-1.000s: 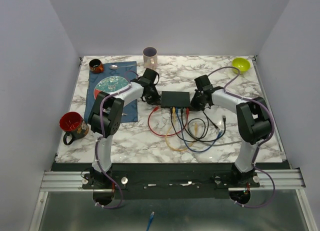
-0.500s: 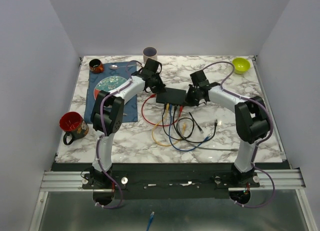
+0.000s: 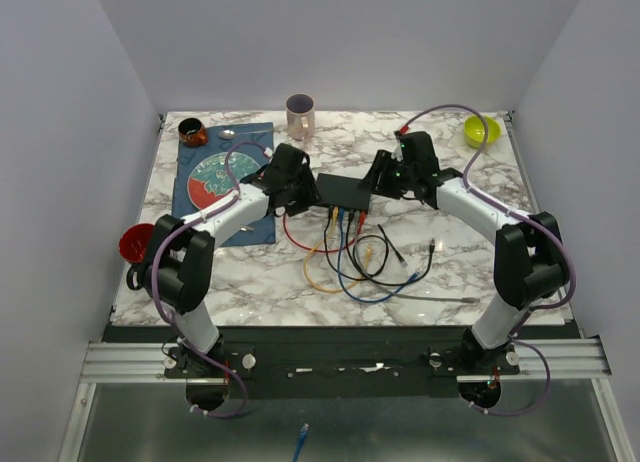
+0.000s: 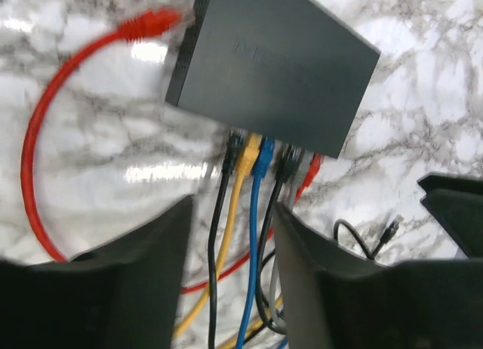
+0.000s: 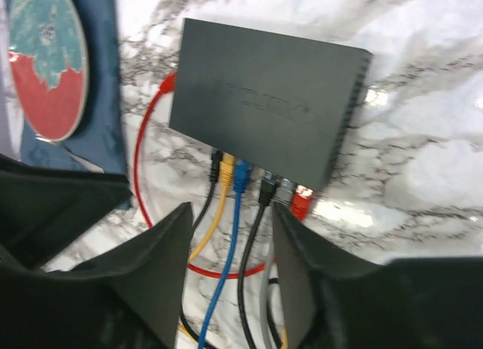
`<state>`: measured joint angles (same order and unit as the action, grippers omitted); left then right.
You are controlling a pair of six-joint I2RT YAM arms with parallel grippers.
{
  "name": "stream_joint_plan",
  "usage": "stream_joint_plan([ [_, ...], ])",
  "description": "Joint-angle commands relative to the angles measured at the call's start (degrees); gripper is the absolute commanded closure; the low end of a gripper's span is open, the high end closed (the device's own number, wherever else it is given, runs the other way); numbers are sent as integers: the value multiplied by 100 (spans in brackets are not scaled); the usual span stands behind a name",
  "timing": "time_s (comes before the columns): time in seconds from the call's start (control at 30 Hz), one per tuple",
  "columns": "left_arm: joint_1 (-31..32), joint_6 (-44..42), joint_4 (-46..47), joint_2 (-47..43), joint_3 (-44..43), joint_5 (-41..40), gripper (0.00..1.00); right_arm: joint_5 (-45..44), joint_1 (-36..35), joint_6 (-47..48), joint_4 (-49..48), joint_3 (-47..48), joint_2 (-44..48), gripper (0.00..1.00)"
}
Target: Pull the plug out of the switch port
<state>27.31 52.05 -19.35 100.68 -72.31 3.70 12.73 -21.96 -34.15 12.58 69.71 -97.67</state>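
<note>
Switch position: the switch [image 3: 345,190] is seen lying flat on the marble tabletop [image 3: 478,287], near the middle and in its far half, between the two hands.
Long axis: it is laid roughly left to right across the tabletop, slightly skewed.
Socket edge: one long edge is turned toward the near side, where the arm bases are; a row of plugs [image 4: 260,149] is seated in it, in black, yellow, blue, black, grey and red.
Cables: the cables [image 3: 350,257] are trailed from that edge toward the near side and gathered in loose loops on the tabletop.
Loose plug: a red plug [image 4: 151,22] is seen lying free just beside the switch's left end, in no socket.
Left hand: the left hand [image 4: 230,213] is held partly spread just left of the switch; nothing is gripped, and its fingers are kept clear of the box.
Right hand: the right hand [image 5: 230,217] is likewise parted to a moderate gap just right of the switch, with nothing held.
Surroundings: a plate [image 3: 220,172] on a blue cloth [image 3: 225,227] is placed to the left, a mug [image 3: 300,112] at the far edge, a green bowl [image 3: 482,130] in the far right corner.
</note>
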Motion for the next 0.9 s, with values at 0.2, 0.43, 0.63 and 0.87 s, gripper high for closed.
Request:
stream_joint_plan([
  [0.2, 143, -309, 617, -1270, 1219, -89, 3, 239, -169, 304, -599, -3, 187, 0],
  [0.43, 143, -91, 1256, -1340, 1728, -326, 5, 598, -186, 234, -941, 244, -182, 10],
  [0.63, 125, -115, 962, -1237, 1616, -265, 1, 1240, -186, 137, -924, 648, -717, 91],
  [0.87, -23, 155, 2299, -1314, 2071, 428, 8, 1381, -186, 23, -950, 886, -1175, 99],
])
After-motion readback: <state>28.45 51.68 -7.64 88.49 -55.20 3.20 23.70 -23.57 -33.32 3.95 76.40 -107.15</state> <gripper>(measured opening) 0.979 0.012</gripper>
